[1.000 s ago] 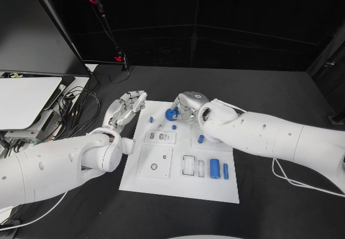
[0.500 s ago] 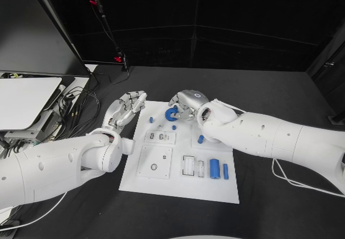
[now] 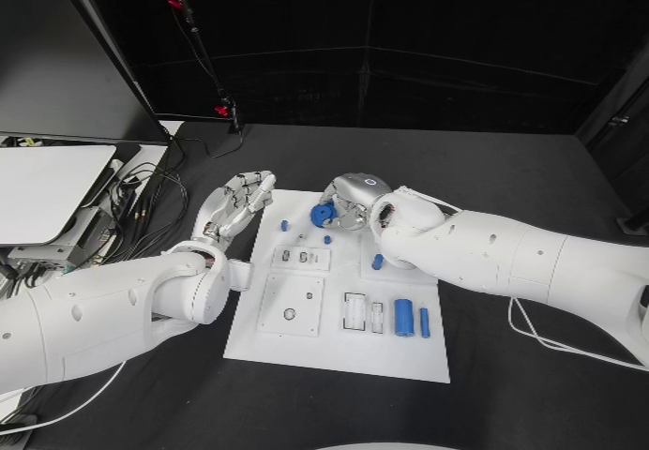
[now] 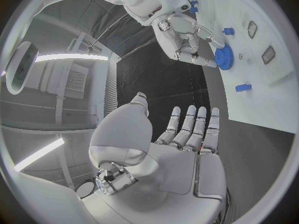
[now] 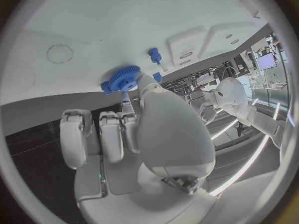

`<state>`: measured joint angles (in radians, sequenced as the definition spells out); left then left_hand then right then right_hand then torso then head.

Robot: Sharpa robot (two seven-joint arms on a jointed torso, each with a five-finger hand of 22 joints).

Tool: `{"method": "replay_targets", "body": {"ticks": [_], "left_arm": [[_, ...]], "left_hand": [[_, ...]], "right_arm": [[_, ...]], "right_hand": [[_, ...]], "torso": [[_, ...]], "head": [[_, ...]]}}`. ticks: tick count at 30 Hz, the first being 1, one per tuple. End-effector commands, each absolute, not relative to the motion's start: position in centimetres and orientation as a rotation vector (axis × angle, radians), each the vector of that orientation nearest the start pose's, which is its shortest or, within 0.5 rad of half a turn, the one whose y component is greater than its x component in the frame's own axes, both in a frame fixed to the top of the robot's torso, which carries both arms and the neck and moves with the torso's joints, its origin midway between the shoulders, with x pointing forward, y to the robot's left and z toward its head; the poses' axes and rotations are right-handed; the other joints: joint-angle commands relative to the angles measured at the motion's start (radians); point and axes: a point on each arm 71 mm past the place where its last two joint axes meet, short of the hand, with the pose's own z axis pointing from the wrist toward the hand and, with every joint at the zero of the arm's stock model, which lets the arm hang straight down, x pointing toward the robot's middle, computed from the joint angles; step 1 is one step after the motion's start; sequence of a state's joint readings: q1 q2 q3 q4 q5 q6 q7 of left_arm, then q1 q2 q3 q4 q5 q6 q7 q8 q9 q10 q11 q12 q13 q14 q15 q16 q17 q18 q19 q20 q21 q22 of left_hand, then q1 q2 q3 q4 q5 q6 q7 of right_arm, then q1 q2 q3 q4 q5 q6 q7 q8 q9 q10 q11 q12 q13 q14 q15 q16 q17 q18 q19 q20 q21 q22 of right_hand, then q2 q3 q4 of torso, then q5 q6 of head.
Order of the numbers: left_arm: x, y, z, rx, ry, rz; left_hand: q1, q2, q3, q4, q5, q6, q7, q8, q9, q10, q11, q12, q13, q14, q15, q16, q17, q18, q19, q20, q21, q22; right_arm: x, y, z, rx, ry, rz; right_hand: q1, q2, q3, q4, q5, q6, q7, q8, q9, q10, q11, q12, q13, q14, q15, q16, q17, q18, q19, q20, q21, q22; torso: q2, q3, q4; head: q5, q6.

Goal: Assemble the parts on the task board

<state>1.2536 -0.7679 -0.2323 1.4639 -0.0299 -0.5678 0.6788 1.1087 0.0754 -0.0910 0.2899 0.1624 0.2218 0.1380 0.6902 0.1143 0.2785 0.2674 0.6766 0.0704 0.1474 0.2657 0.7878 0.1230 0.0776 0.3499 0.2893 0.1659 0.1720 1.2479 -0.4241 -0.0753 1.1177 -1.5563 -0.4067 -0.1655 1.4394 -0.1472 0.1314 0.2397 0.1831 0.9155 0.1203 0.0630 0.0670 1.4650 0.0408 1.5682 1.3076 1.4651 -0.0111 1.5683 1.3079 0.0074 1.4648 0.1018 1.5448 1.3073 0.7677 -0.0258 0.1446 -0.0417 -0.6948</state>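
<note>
The white task board (image 3: 339, 352) lies in the middle of the table. My right hand (image 3: 355, 201) hovers over the board's far edge and pinches a blue gear (image 3: 322, 215) between thumb and fingertip. The right wrist view shows the gear (image 5: 121, 78) at the fingertips of that hand (image 5: 140, 134), close above the board, and a small blue peg (image 5: 154, 55) just beyond it. My left hand (image 3: 239, 202) is open, fingers straight, at the board's far left corner. In the left wrist view, past that hand (image 4: 187, 142), I see the gear (image 4: 223, 57) in the right hand.
On the board lie small blue pegs (image 3: 284, 225) (image 3: 326, 238), a blue piece (image 3: 377, 262), a thick blue cylinder (image 3: 403, 317) and a thin blue rod (image 3: 425, 322). A laptop (image 3: 48, 187) and cables (image 3: 135, 202) sit at the table's left.
The right hand has wobbled a little with the gear and stands almost where it was. The left hand has not moved.
</note>
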Motion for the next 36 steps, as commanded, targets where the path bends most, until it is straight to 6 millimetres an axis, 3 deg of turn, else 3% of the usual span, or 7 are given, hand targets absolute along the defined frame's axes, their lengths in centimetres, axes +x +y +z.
{"method": "replay_targets", "body": {"ticks": [1,9,15,18,31,36], "left_arm": [[48.07,20.37,-18.52,-0.701,1.041,-1.5],[48.06,20.37,-18.52,-0.701,1.041,-1.5],[48.06,20.37,-18.52,-0.701,1.042,-1.501],[48.07,20.37,-18.53,-0.702,1.042,-1.501],[48.08,20.38,-18.54,-0.702,1.043,-1.499],[48.08,20.37,-18.54,-0.702,1.043,-1.5]], "left_hand": [[0.01,0.002,-0.004,0.001,0.005,0.005,0.161,0.004,-0.001,0.005,0.001,0.005,-0.001,-0.003,0.001,0.006,-0.001,0.008,-0.007,0.001,0.006,0.001],[0.012,0.003,-0.006,0.001,0.006,0.005,0.161,0.005,-0.003,0.007,0.0,0.007,-0.001,-0.003,0.001,0.007,-0.003,0.008,-0.007,0.001,0.006,0.001],[0.012,0.003,-0.006,0.001,0.006,0.005,0.161,0.005,-0.003,0.007,0.0,0.007,-0.001,-0.003,0.001,0.007,-0.003,0.008,-0.007,0.001,0.006,0.001],[0.012,0.003,-0.006,0.001,0.006,0.005,0.161,0.005,-0.003,0.007,0.0,0.007,-0.001,-0.003,0.001,0.007,-0.003,0.008,-0.007,0.001,0.006,0.001],[0.015,0.004,-0.008,0.001,0.008,0.006,0.161,0.006,-0.004,0.008,0.0,0.009,-0.001,-0.003,0.001,0.008,-0.004,0.008,-0.008,0.001,0.007,0.002],[0.017,0.005,-0.008,0.001,0.009,0.006,0.161,0.006,-0.004,0.009,0.0,0.01,-0.001,-0.003,0.001,0.009,-0.005,0.008,-0.008,0.001,0.007,0.002]], "right_arm": [[55.11,-9.59,-18.47,-0.236,1.571,0.522],[55.24,-9.41,-18.52,-0.232,1.575,0.516],[55.29,-9.38,-18.4,-0.221,1.558,0.516],[55.3,-9.38,-18.34,-0.218,1.549,0.518],[55.31,-9.34,-18.32,-0.21,1.549,0.519],[55.31,-9.33,-18.3,-0.202,1.547,0.513]], "right_hand": [[-0.011,0.002,-0.002,0.006,-0.004,-0.004,0.007,0.004,0.001,0.106,0.007,0.003,0.263,0.106,0.001,0.002,0.263,0.005,0.071,-0.003,-0.006,0.235],[-0.013,0.02,0.004,0.015,-0.001,0.004,0.009,0.008,0.003,0.106,0.011,0.003,0.263,0.106,0.006,0.002,0.263,0.005,0.071,0.002,-0.007,0.235],[-0.006,0.077,0.03,0.011,0.02,0.055,0.006,0.026,0.009,0.106,0.014,0.003,0.263,0.106,0.01,0.002,0.263,0.005,0.072,0.007,-0.006,0.237],[-0.004,0.093,0.04,0.008,0.032,0.085,0.004,0.036,0.013,0.106,0.015,0.003,0.263,0.106,0.011,0.002,0.263,0.004,0.075,0.008,-0.004,0.239],[-0.016,0.09,0.036,0.006,0.034,0.11,0.011,0.041,0.014,0.106,0.021,0.003,0.263,0.106,0.015,0.002,0.263,0.004,0.075,0.012,-0.003,0.239],[-0.042,0.067,0.015,0.012,-0.001,0.112,0.019,0.033,0.011,0.106,0.029,0.003,0.263,0.106,0.022,0.002,0.263,0.004,0.075,0.018,-0.004,0.239]], "torso": [[0.0,-0.0001,-0.0003],[0.0,0.0001,0.0002],[0.0,0.0001,0.0005],[0.0,-0.0002,-0.0004],[0.0,-0.0001,-0.0001],[0.0,-0.0004,-0.0006]], "head": [[0.0,-0.001],[0.0,-0.001],[0.0,-0.001],[0.001,-0.001],[0.001,0.0],[0.0,0.0]]}}
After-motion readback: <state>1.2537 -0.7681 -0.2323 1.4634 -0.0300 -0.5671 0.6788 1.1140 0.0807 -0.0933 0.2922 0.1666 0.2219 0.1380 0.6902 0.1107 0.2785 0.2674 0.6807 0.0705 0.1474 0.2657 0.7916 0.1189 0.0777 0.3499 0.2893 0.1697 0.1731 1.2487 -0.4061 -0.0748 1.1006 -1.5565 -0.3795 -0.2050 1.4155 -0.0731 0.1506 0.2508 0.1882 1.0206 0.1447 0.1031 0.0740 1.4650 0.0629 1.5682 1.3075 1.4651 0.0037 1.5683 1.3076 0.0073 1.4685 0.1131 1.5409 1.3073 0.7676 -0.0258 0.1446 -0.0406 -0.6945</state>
